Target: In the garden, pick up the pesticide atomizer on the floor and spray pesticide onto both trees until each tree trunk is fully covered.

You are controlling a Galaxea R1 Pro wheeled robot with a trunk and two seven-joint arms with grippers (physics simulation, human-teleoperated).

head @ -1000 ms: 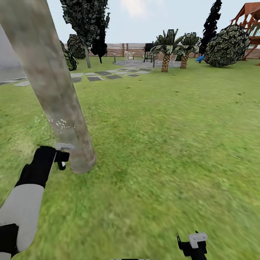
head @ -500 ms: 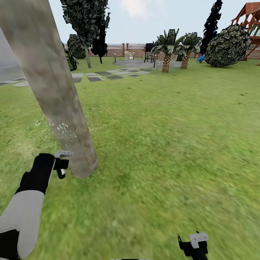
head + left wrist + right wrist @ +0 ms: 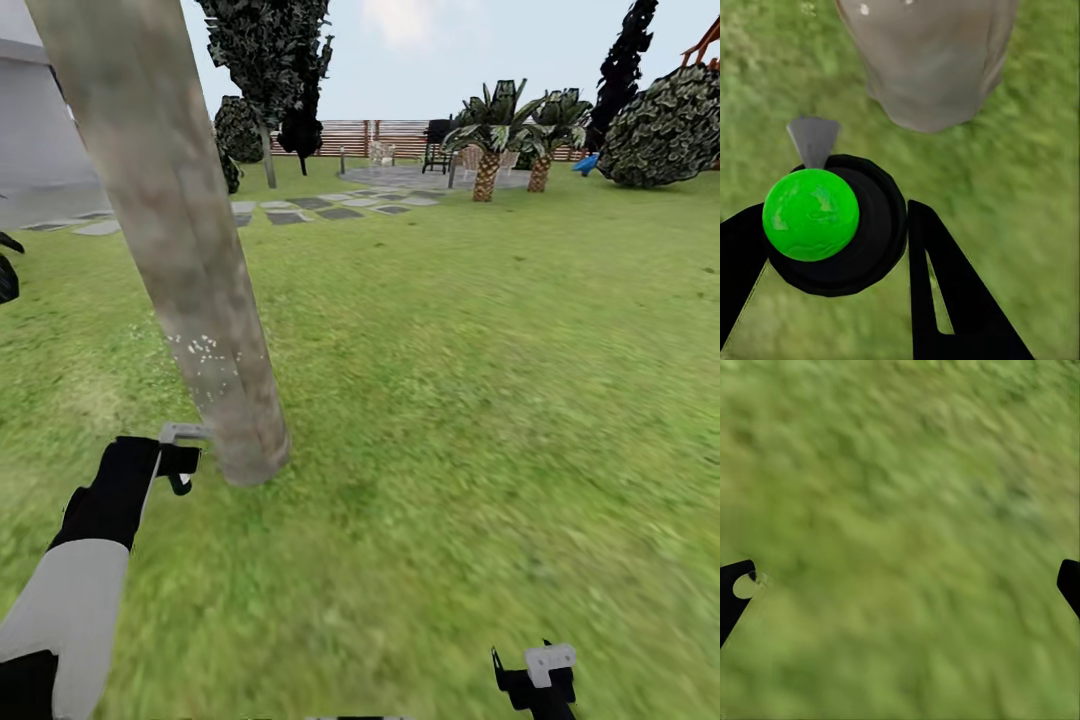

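Now, by label:
Left gripper (image 3: 832,247): fingers clamped on the pesticide atomizer (image 3: 832,225), black body, green cap, grey nozzle aimed at the trunk base.
Atomizer in head view (image 3: 180,445): just beside the tree trunk (image 3: 180,240), low near the grass.
Trunk: white specks partway up.
Right gripper (image 3: 900,585): fingers spread wide over lawn (image 3: 480,380), holding nothing.

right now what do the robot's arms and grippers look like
The left arm has a pale grey-white forearm shell running into a matte black wrist section. The left gripper is black with a small light grey block on top. The right gripper is black too, with a similar grey block. Its fingers are flat black blades. No cables or markings show.
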